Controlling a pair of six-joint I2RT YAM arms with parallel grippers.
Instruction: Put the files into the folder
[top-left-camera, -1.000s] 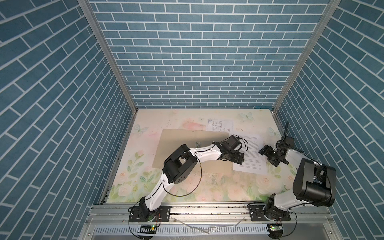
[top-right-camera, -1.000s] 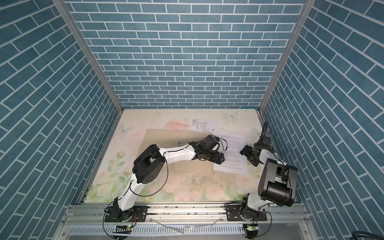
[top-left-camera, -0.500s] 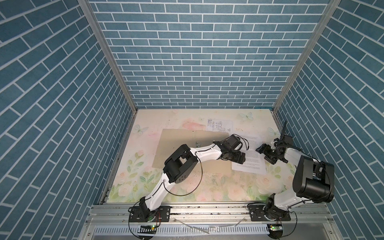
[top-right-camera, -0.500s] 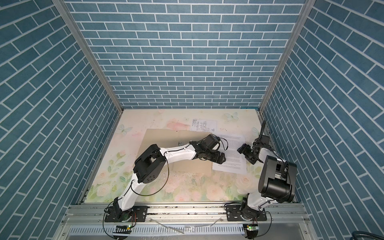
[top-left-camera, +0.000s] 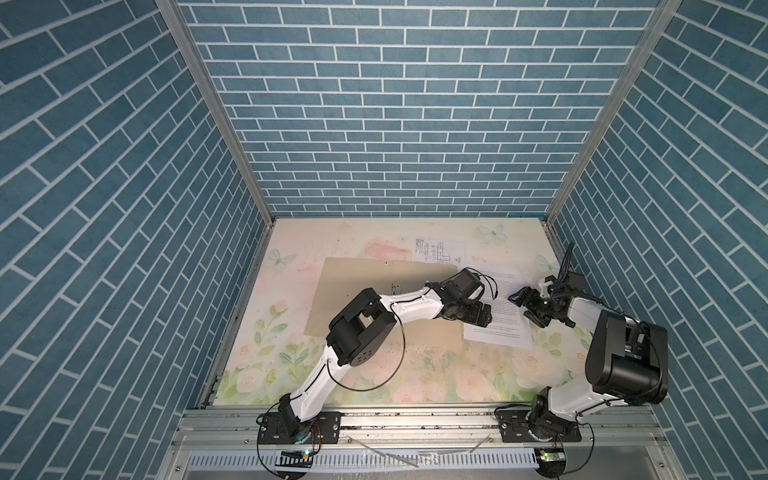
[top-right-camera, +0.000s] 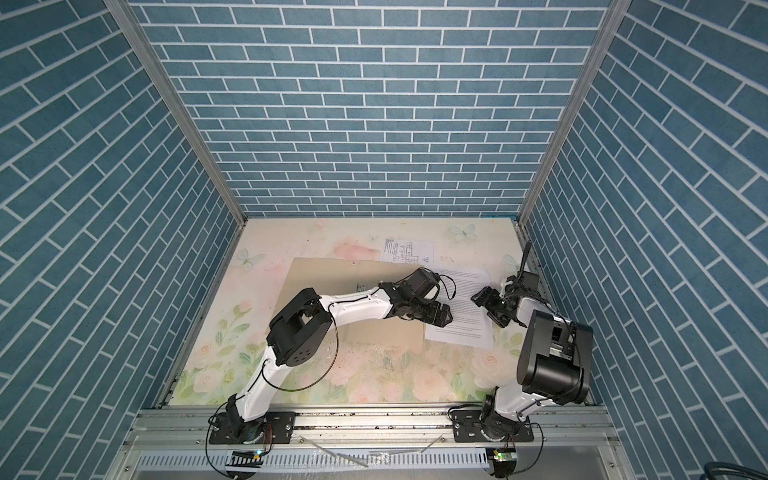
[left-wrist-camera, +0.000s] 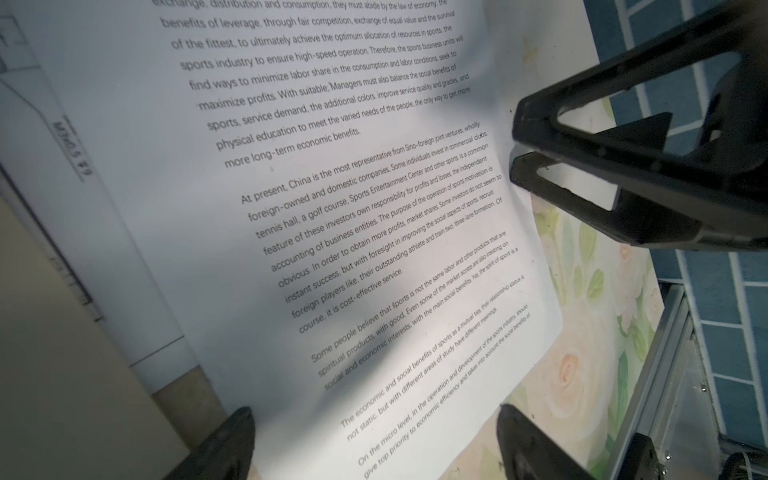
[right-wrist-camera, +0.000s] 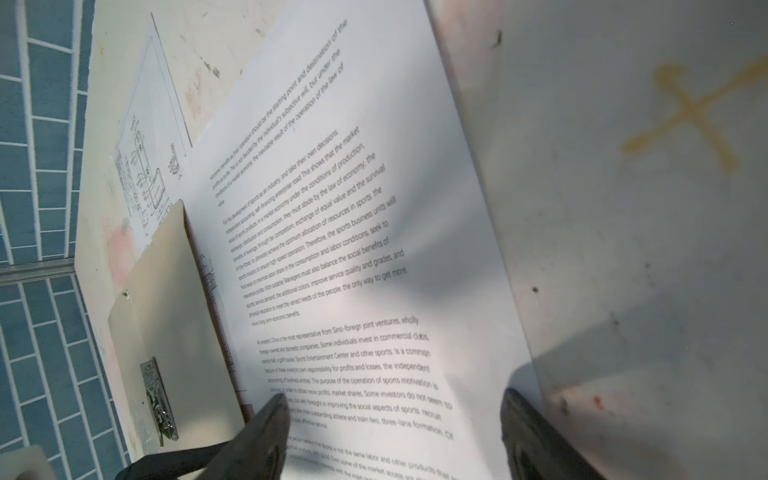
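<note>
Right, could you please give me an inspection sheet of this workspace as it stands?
Surface: floral tabletop, dark specks near front.
Job's things: folder lies flat; text sheet at its right edge; drawing sheet at its far edge, partly covered.
Clutter: nothing seen.
Claws: left claw open over text sheet; right claw open at its right edge.
Cables: black cable loops off the left arm.
Surroundings: blue brick walls, metal rail in front.

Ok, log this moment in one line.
left gripper: open over text sheet | right gripper: open at its edge | drawing sheet: partly covered by folder
</note>
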